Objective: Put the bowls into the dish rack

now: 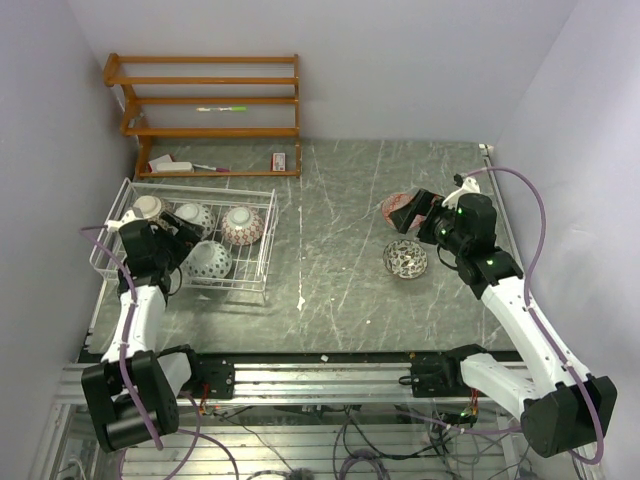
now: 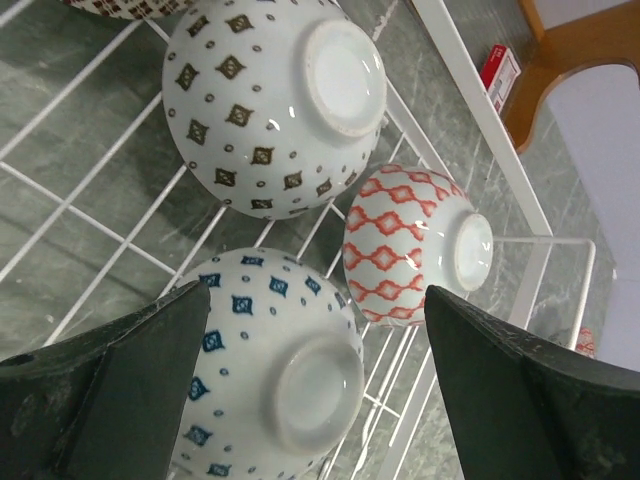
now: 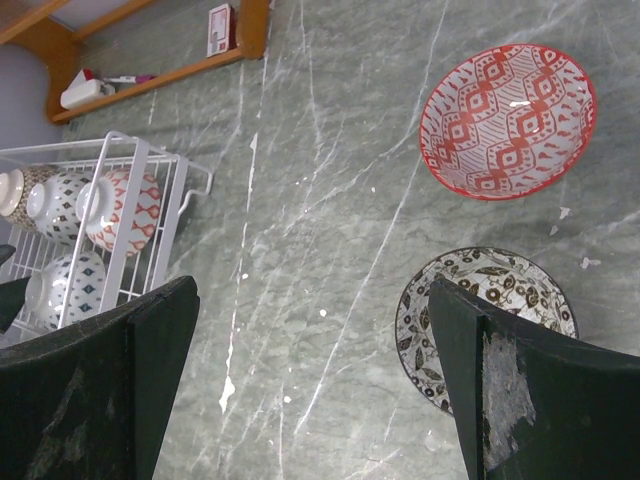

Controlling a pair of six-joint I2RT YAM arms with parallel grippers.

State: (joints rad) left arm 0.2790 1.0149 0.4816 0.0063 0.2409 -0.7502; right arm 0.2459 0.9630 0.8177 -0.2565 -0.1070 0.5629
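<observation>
The white wire dish rack [image 1: 200,188] stands at the table's left and holds several bowls upside down. In the left wrist view these are a brown-diamond bowl [image 2: 250,110], a red-lattice bowl [image 2: 400,250] and a blue-diamond bowl [image 2: 260,370]. My left gripper [image 1: 190,240] is open and empty just above the blue-diamond bowl [image 1: 208,260], with one finger on either side. A pink-red bowl [image 3: 508,120] and a black-and-white bowl [image 3: 440,320] sit upright on the table at the right. My right gripper [image 1: 420,218] is open and empty above them.
The orange-brown wooden shelf [image 1: 215,110] stands against the back wall, with a small red box [image 1: 280,160] and a pen [image 1: 222,108] on it. Walls close in on both sides. Grey marble table [image 1: 330,230] lies between rack and loose bowls.
</observation>
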